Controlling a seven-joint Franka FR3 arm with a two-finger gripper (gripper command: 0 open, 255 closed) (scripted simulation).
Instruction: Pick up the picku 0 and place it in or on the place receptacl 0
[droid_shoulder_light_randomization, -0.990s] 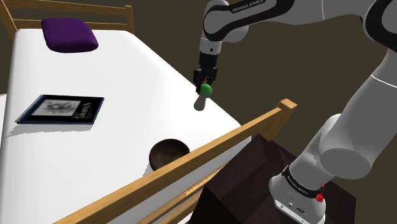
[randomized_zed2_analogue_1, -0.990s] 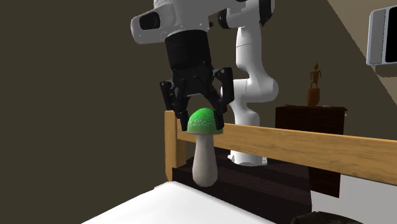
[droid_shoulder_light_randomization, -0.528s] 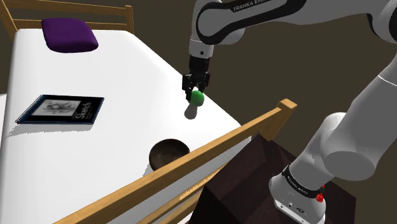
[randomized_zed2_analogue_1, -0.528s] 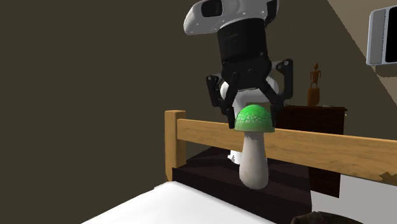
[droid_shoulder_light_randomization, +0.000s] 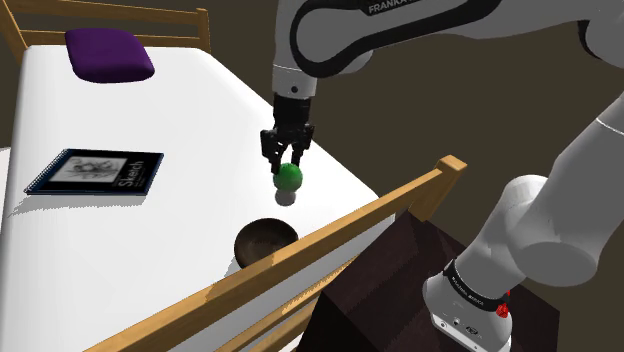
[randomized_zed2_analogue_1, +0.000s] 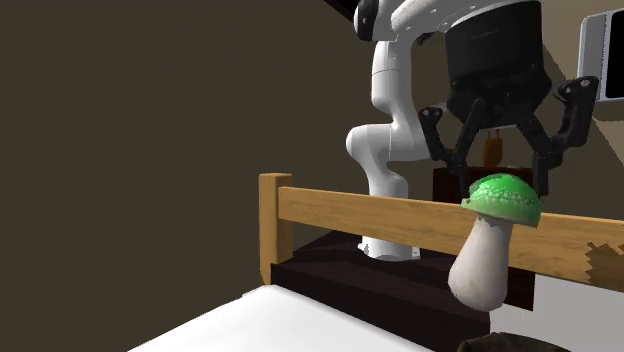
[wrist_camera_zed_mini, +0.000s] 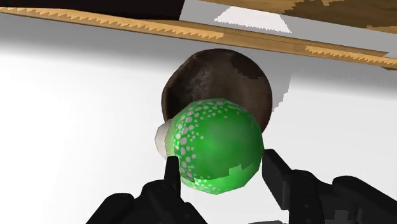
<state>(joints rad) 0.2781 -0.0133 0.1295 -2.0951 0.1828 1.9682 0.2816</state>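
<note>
Wrist view is showing you the gripper (wrist_camera_zed_mini: 221, 164) clasping the green cap of the mushroom (wrist_camera_zed_mini: 216, 143) between part-closed fingers, the dark bowl (wrist_camera_zed_mini: 213, 73) lying beyond it, though one finger's contact is looking uncertain. Second exterior view is revealing the pale stem (randomized_zed2_analogue_1: 478, 265) dangling tilted above the bed (randomized_zed2_analogue_1: 300, 322). You are probably handling something light, rigid and smooth, best held across the cap's widest part.

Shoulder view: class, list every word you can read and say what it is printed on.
"FRANKA EMIKA": on the arm, near the top edge.
"Sketch": on the book; its other print is too small to read.
Lettering on the arm's base ring: too small to read.
</note>
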